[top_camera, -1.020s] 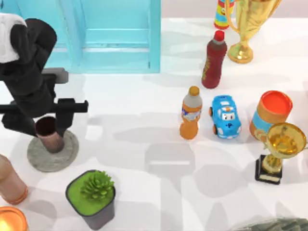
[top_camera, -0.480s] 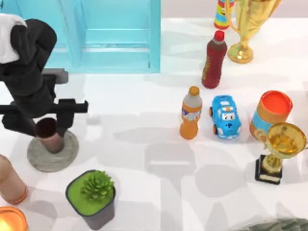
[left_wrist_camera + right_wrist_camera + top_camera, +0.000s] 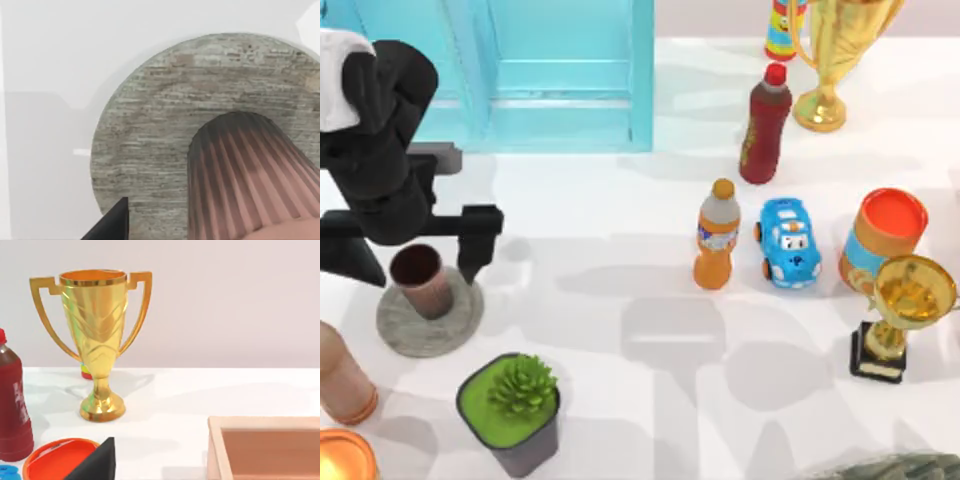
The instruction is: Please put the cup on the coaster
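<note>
White table (image 3: 650, 400), pale, perhaps grey, wall (image 3: 225, 300)

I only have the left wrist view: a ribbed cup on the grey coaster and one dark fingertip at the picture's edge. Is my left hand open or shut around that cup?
Observer: Open. In the top view the left hand straddles the cup, one finger on each side, both clear of it.
Operator: Is the cup centred on the coaster?
Observer: Slightly off. It stands upright a little toward the blue cabinet side of the coaster, inside the rim.
Operator: Anything close by?
Observer: A potted plant stands on the table just in front of the coaster, apart from it.
</note>
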Robot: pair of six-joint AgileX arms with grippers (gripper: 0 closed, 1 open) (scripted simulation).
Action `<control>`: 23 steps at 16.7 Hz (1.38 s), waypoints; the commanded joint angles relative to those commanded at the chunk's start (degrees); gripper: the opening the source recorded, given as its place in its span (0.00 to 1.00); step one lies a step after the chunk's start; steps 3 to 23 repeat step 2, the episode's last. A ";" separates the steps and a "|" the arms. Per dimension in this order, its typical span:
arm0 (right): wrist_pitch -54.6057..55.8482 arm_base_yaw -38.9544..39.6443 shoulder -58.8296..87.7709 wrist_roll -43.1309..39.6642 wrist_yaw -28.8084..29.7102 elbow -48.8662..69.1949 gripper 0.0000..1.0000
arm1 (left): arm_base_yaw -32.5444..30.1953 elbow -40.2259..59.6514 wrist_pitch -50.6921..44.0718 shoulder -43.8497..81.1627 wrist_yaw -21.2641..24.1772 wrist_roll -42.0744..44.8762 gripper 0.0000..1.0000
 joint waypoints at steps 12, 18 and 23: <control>0.00 0.00 0.00 0.00 0.00 0.00 1.00 | 0.00 0.00 0.00 0.00 0.00 0.00 1.00; 0.00 0.00 0.00 0.00 0.00 0.00 1.00 | 0.00 0.00 0.00 0.00 0.00 0.00 1.00; 0.00 0.00 0.00 0.00 0.00 0.00 1.00 | 0.00 0.00 0.00 0.00 0.00 0.00 1.00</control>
